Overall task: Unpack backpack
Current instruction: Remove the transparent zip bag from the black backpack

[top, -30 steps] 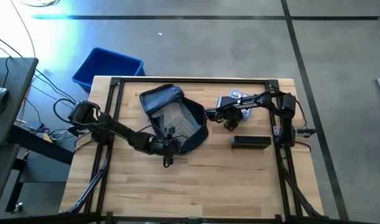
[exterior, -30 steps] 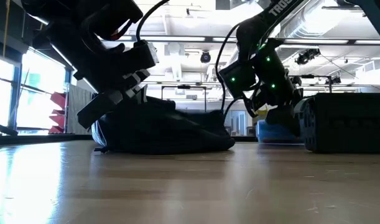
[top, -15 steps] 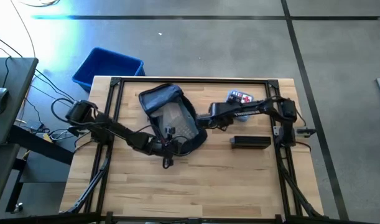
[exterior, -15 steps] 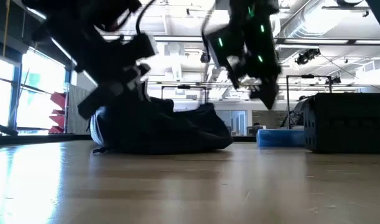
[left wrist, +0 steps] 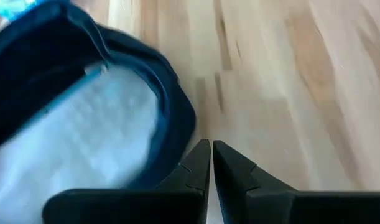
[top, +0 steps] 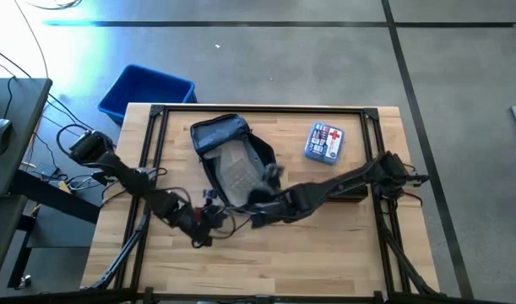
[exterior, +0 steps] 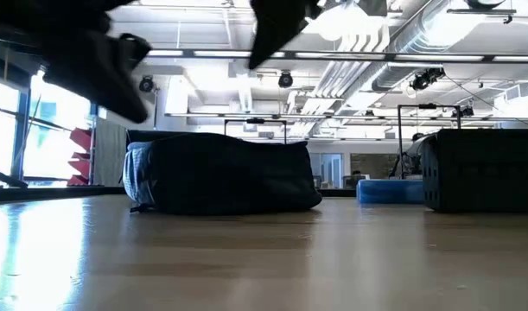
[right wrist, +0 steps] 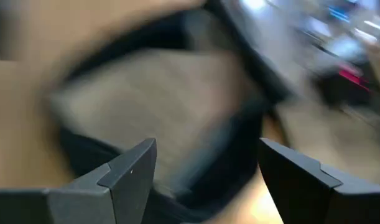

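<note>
The dark navy backpack (top: 234,160) lies on its back on the wooden table (top: 266,262), its mouth open, a pale clear pouch (top: 238,171) showing inside. In the low view the backpack (exterior: 220,173) rests flat on the tabletop. My left gripper (left wrist: 211,155) is shut and holds nothing; it hangs over bare wood just off the bag's near-left rim (left wrist: 171,106), also seen from above as my left gripper (top: 212,219). My right gripper (right wrist: 205,168) is open and empty, hovering at the bag's near side, aimed into the mouth; from above my right gripper (top: 259,208).
A blue first-aid pouch (top: 325,142) lies at the far right. A black box (top: 359,193) sits near the right edge, partly under my right arm. A blue bin (top: 148,91) stands on the floor beyond the far-left corner. Bare wood fills the near half.
My right gripper has swung from above the first-aid pouch at the far right across to the backpack's near side, rising and tipping, leaving the pouch on the table. My left gripper has drawn back from the bag toward the near-left and risen. The bag's top has settled level.
</note>
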Robot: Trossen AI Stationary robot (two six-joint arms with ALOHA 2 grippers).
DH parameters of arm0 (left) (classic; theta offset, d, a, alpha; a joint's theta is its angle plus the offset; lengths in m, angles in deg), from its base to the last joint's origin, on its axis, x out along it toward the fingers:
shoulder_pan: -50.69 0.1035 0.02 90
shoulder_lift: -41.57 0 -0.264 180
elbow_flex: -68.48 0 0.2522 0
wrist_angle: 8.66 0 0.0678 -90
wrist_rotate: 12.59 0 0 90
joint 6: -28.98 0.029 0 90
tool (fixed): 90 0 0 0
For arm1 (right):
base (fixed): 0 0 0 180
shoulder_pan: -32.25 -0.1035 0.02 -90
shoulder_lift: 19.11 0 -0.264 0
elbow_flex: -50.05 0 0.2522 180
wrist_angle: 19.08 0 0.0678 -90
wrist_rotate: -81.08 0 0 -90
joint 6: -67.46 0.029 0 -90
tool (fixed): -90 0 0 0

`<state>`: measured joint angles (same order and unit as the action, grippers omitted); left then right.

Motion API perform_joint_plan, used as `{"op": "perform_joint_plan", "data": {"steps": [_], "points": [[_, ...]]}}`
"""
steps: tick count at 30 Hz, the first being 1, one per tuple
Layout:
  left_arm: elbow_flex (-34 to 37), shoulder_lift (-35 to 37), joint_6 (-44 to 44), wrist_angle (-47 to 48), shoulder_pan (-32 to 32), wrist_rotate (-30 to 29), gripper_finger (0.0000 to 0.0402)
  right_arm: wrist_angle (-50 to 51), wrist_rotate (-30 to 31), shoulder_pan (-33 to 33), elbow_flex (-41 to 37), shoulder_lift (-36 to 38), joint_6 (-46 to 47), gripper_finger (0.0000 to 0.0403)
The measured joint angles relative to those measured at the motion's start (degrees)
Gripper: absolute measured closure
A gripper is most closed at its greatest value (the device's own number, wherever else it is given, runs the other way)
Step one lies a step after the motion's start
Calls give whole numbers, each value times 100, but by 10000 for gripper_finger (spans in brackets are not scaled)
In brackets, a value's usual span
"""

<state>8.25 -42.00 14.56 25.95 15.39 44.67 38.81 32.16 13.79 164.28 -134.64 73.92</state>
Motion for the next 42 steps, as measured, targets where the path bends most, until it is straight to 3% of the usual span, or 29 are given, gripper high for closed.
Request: {"op": "perform_joint_plan", "data": {"steps": [3, 7, 12, 14, 24, 27, 31, 37, 42], "points": [[189, -14, -318, -1, -276, -215, 402, -701, -328, 105, -2, -273, -499, 140], [390, -25, -404, 2, -463, -784, 402, -922, -758, 675, -4, -601, -439, 140], [458, -14, -404, 104, -528, -980, 402, -1510, -2354, 1144, -11, -1155, -512, 140], [458, -12, -404, 186, -526, -978, 402, -1894, -2631, 1064, -9, -1383, -604, 140], [853, -12, -514, -174, -288, -978, 402, -2330, -839, 703, 22, -2098, -439, 140], [940, -12, -598, -220, -241, -985, 402, -2287, -767, 762, 17, -2102, -160, 149], [1008, -12, -603, -416, -222, -957, 402, -2252, -710, 973, 7, -2115, -36, 214], [1006, -10, -546, -538, -222, -954, 402, -2244, -501, 1237, 0, -2122, 251, 371], [1006, -10, -542, -535, -222, -941, 402, -2196, -586, 1245, -4, -2026, 229, 397]]}}
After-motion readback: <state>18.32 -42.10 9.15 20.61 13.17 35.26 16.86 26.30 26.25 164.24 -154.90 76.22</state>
